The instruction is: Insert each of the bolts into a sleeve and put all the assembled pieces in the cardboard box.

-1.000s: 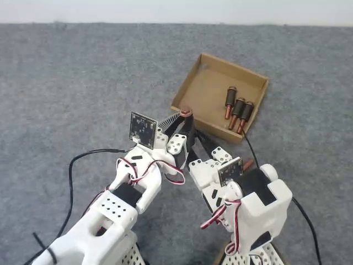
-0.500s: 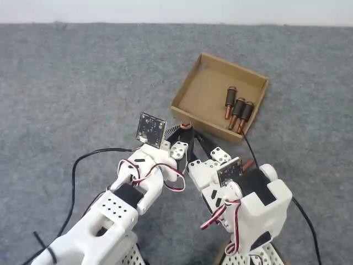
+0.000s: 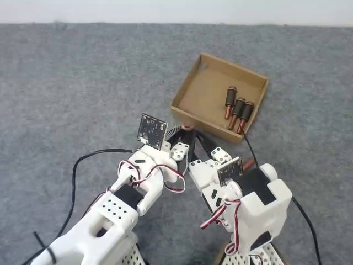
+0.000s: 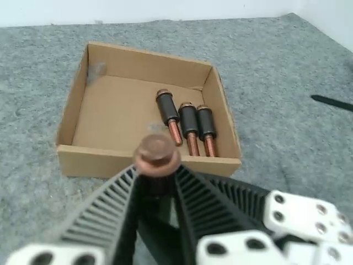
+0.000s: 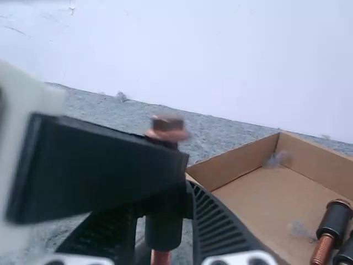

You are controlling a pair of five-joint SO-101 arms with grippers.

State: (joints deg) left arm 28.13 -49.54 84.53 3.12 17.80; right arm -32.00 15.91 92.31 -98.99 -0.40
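Two white robot arms meet over grey carpet [image 3: 83,83] just in front of the cardboard box [image 4: 94,161]. Between them they hold one upright piece outside the box's near wall. The left gripper [image 4: 156,179] is clenched, its black ribbed fingers [image 4: 113,204] converging on the dark sleeve [image 5: 164,223] right under the copper head of the bolt [image 4: 157,154], which stands clear above the fingertips. The right gripper [image 5: 162,215] grasps the same sleeve lower down, a ribbed finger pressed to each side with no gap showing. In the right wrist view the bolt's copper threaded end pokes out below the sleeve. The flat black side of the left gripper's jaw crosses in front and hides where the head meets the sleeve. Inside the box, three assembled pieces [image 3: 238,110] lie side by side against the right-hand wall as the high view shows it. Their dark sleeves are towards the far wall and their copper tips point towards the near one. They lie close together, well apart from the piece in the grippers. The high view shows both grippers angled in towards each other, tips touching the shared piece beside the box's front wall.
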